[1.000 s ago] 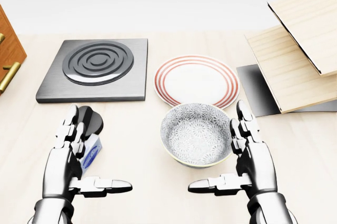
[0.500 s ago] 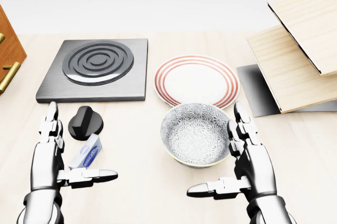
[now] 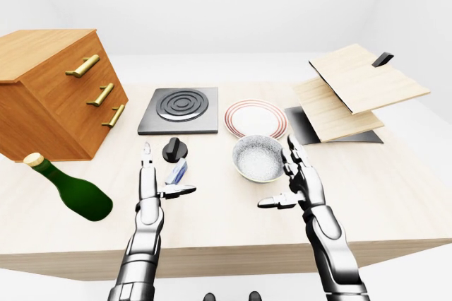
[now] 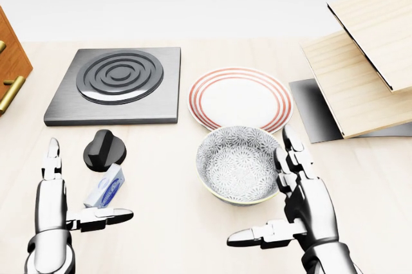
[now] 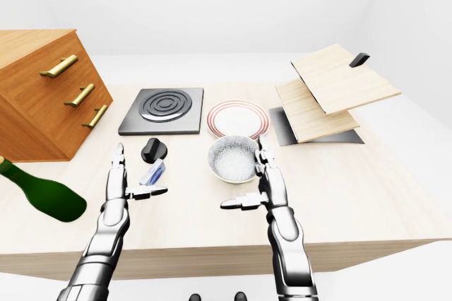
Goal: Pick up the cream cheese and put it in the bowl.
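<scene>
Lying beside bowl [image 4: 241, 163] — cream cheese [image 4: 105, 186] | bowl empty | both hands spread

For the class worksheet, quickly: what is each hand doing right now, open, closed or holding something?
Left hand: open, holding nothing, beside the cream cheese.
Right hand: open, holding nothing, beside the bowl.

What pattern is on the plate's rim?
Red concentric rings on the white plate, clearest in the head view.

One bowl [image 4: 239, 163], one plate [image 4: 239, 98], one bottle [image 3: 70, 189], one knob [image 4: 104, 149], two wooden boards [image 3: 353, 92], three drawer handles [image 3: 100, 94].
</scene>
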You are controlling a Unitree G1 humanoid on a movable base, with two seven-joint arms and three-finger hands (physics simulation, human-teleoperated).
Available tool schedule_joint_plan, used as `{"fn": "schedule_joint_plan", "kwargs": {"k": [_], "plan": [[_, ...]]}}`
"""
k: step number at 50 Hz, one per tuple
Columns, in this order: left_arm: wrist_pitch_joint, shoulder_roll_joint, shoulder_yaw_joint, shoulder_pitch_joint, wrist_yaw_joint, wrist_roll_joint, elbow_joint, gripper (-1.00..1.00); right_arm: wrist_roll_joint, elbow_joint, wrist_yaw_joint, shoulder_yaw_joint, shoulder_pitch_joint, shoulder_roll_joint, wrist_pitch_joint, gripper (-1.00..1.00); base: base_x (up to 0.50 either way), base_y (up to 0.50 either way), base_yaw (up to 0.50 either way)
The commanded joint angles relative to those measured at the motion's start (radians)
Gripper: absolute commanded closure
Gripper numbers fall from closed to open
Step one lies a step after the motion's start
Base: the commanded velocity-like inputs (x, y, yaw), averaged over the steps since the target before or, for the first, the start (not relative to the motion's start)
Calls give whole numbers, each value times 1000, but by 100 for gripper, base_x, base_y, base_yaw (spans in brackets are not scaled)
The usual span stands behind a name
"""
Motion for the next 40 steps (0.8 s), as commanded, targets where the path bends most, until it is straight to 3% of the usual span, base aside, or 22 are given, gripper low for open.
{"fn": "schedule_joint_plan", "kwargs": {"k": [1,11,40], "plan": [[0,10,-2,-32,55,38,79,-100,4,-28,17,10,16,2,9,-100,0,0,0],[0,-2,-24,-37,102,88,97,-100,11,-33,31,18,22,4,5,-100,0,0,0],[0,21,-49,-185,246,163,449,-100,21,-62,46,22,33,3,24,-100,0,0,0]]}}
